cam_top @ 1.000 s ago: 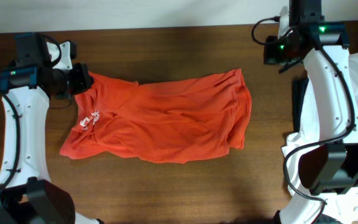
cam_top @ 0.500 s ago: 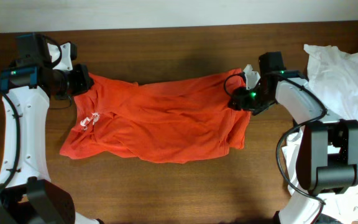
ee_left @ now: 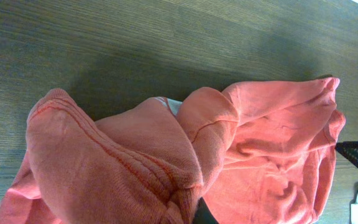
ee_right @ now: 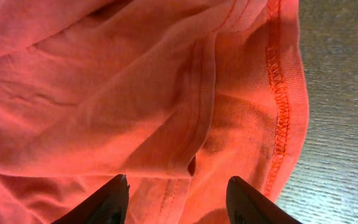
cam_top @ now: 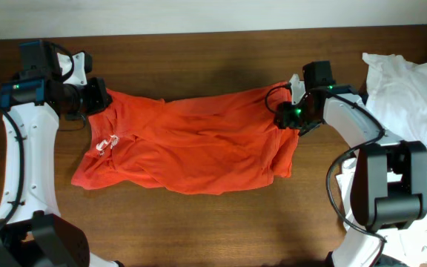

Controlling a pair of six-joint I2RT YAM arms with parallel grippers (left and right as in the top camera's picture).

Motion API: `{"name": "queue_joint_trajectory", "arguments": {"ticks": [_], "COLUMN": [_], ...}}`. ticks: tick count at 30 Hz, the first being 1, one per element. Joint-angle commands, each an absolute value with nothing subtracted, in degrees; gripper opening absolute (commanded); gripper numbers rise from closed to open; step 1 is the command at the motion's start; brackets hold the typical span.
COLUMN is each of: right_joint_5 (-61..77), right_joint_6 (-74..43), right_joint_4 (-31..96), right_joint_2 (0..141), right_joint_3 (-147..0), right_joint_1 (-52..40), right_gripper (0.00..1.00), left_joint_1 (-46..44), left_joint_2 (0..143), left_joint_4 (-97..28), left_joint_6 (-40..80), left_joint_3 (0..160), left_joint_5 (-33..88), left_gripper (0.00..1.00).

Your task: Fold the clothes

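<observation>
Orange-red cotton fills the middle of my overhead view. The orange-red T-shirt (cam_top: 191, 144) lies crumpled and stretched lengthwise across the dark wooden table (cam_top: 199, 59). A patch of white print (cam_top: 106, 143) shows near the end by my left arm.

At that end's far corner, the left gripper (cam_top: 98, 100) is clamped on the fabric. My left wrist camera shows the cloth bunched into thick folds right at the fingers, and the rest of the shirt trails away over the wood.

At the opposite end, the right gripper (cam_top: 284, 119) sits low over the shirt's far corner. Through the right wrist camera I see its two black fingertips (ee_right: 114, 199) standing apart with nothing pinched between them. The wrinkled cloth lies under the gap, and the stitched hem (ee_right: 278, 81) lies just to one side.

Beyond the right arm, at the table's edge, the white T-shirts (cam_top: 414, 81) lie heaped, well apart from the orange one.
</observation>
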State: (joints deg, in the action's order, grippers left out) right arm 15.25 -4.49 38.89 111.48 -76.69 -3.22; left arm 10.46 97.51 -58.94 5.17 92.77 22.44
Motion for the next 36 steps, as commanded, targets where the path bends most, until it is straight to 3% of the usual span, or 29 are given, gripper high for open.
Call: {"name": "queue_joint_trajectory", "arguments": {"ticks": [1, 5, 8, 13, 14, 17, 21, 26, 32, 36], "right_joint_5": [17.7, 18.4, 18.4, 18.4, 18.4, 18.4, 18.3, 13.6, 8.1, 6.1], "right_joint_6": [-5.0, -5.0, -5.0, -5.0, -5.0, -5.0, -5.0, -4.7, -3.2, -3.2], "right_joint_4": [38.2, 36.4, 36.4, 36.6, 36.6, 36.6, 40.6, 63.6, 82.8, 86.8], "right_joint_2": [114.5, 114.7, 114.8, 114.8, 114.8, 114.8, 113.4, 104.0, 100.6, 100.6], "right_joint_3": [-76.3, -76.3, -76.3, -75.4, -75.2, -75.2, -77.6, -103.6, -132.3, -139.7], "right_joint_1": [-3.5, -3.5, -3.5, -3.5, -3.5, -3.8, -3.2, 1.9, 3.8, 3.9], "right_gripper": [0.54, 0.54, 0.39, 0.36, 0.31, 0.04, 0.04, 0.04, 0.04, 0.04], "left_joint_1": [10.5, 10.5, 10.5, 10.5, 10.5, 10.5, 10.6, 13.7, 22.5, 27.7], "left_joint_2": [97.7, 97.7, 97.7, 97.7, 97.7, 97.7, 97.7, 97.0, 95.9, 95.8], "left_joint_4": [-59.0, -59.0, -59.0, -59.0, -59.0, -59.0, -58.7, -59.5, -60.7, -62.6], "left_joint_6": [4.3, 4.3, 4.3, 4.3, 4.3, 4.3, 4.3, 4.3, 9.8, 9.8], "left_joint_3": [92.8, 92.8, 92.8, 92.8, 92.8, 92.8, 92.9, 100.1, 111.4, 113.8], "left_joint_5": [22.6, 22.7, 22.7, 22.7, 22.7, 22.7, 22.7, 24.6, 41.7, 46.9], "left_gripper": [0.00, 0.00, 0.00, 0.00, 0.00, 0.00, 0.00, 0.00, 0.00, 0.00]}}
